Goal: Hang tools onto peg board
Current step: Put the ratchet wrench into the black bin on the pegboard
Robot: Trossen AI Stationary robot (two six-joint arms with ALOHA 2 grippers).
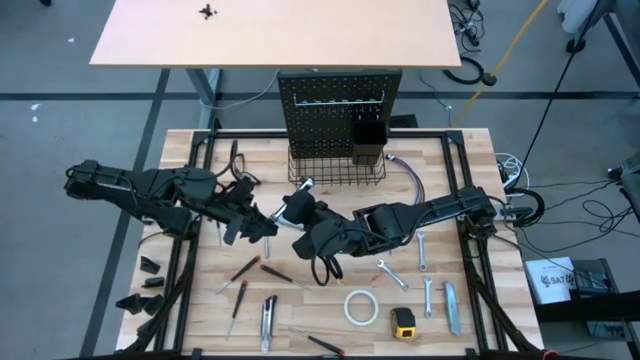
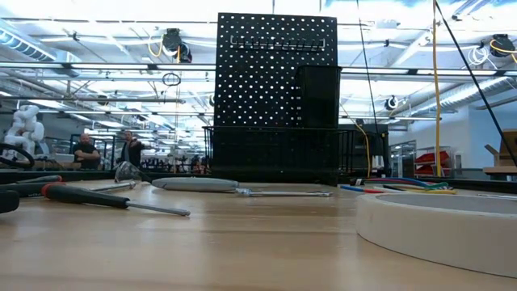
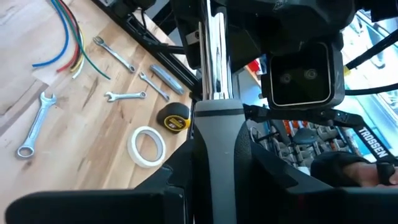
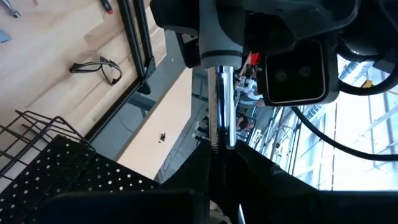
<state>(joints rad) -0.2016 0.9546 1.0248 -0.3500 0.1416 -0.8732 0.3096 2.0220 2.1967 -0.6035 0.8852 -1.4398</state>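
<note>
L gripper clamps ratchet grip, R gripper clamps its chrome shaft, mid-air just in front of peg board. Risk: both arms pulling on one tool, so it twists or slips out, drops in basket.

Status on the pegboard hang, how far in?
Done: nothing visibly hung; peg board hooks look bare. In hand: a chrome-shafted tool spans right gripper and left gripper, mid-handover. Left: wrenches, screwdrivers, tape roll, tape measure on the table.
</note>
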